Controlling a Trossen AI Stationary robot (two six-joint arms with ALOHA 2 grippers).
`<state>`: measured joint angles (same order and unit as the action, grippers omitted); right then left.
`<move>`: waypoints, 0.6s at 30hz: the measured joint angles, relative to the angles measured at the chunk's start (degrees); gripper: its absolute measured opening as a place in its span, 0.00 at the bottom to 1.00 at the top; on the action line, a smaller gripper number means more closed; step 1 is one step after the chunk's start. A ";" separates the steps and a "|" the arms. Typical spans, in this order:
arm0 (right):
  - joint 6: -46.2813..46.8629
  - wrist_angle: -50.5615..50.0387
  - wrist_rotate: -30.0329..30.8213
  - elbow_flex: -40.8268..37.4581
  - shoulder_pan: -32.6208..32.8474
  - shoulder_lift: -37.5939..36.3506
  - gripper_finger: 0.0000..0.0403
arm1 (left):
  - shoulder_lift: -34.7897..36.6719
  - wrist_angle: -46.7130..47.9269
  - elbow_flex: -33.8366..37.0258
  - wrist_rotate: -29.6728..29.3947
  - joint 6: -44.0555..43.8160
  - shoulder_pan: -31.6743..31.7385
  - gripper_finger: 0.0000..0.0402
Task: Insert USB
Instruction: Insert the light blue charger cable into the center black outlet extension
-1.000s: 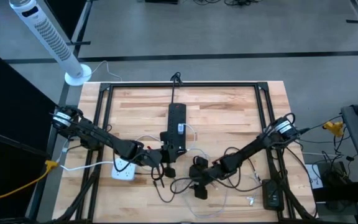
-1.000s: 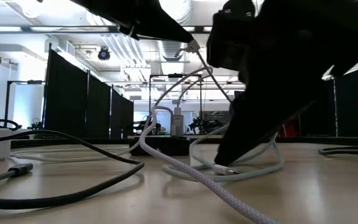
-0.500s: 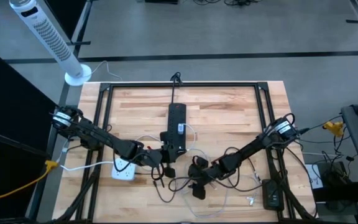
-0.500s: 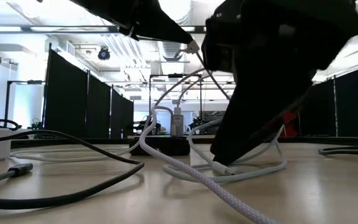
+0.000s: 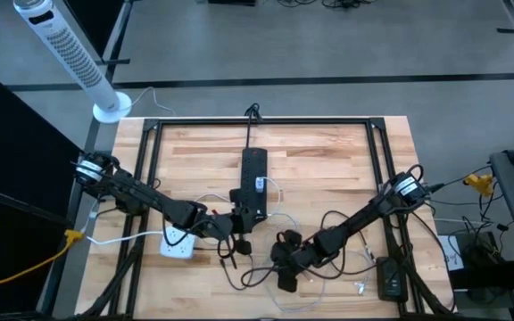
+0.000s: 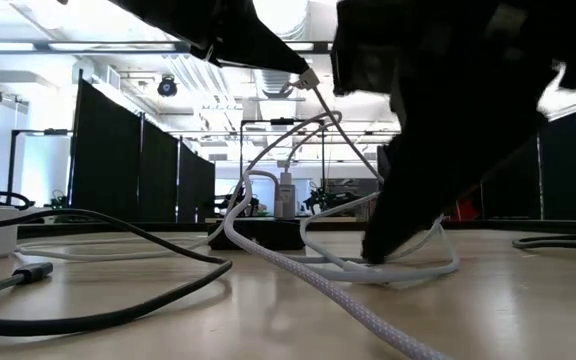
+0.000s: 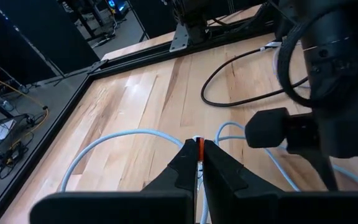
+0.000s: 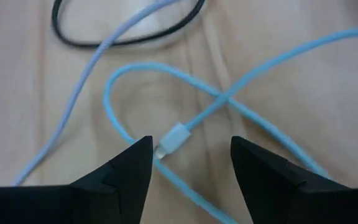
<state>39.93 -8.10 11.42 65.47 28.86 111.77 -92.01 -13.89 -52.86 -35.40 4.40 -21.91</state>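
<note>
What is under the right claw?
Under the open right claw lies a light blue cable with its small plug on the wooden table. The claw's fingers cover some cable.

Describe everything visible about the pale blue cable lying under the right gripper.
The pale blue cable is thin and flexible, lying flat on the wooden table in loose loops that cross over themselves. It ends in a small whitish connector with a short metal tip, resting on the wood. The right gripper hangs above it, fingers open on either side of the connector, not touching it.
</note>
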 joint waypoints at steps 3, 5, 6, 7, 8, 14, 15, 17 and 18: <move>0.14 0.35 2.01 -0.02 0.00 0.00 0.50 | -0.02 0.02 0.00 -0.02 -0.30 0.02 0.00; 0.21 0.71 2.10 -0.02 0.00 0.25 0.50 | -0.02 0.02 0.00 -0.02 -0.43 0.07 0.00; 0.52 1.29 2.12 0.00 0.00 0.52 0.50 | -0.01 0.01 0.00 -0.01 -0.44 0.04 0.00; 0.62 1.26 2.06 0.00 0.00 0.79 0.50 | -0.01 0.02 0.00 -0.01 -0.46 0.07 0.00; 0.70 1.22 2.15 0.05 -0.01 1.39 0.50 | -0.02 0.03 0.00 -0.02 -0.46 0.07 0.00; -0.59 0.79 3.41 2.72 -0.21 4.80 0.48 | -0.02 0.00 0.00 -0.04 -0.46 0.11 0.00; -0.90 0.20 3.37 3.25 -0.26 5.10 0.46 | -0.01 0.01 0.00 -0.04 -0.46 0.11 0.00; -1.07 -2.19 3.53 4.31 -0.34 5.48 0.41 | 0.02 0.02 0.00 -0.05 -0.46 0.13 0.00; -1.13 -3.48 3.94 4.78 -0.37 5.66 0.37 | 0.02 0.02 0.00 -0.07 -0.46 0.13 0.00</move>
<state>38.80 -11.58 15.36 70.24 28.49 117.42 -91.98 -13.87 -52.86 -35.46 3.95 -21.78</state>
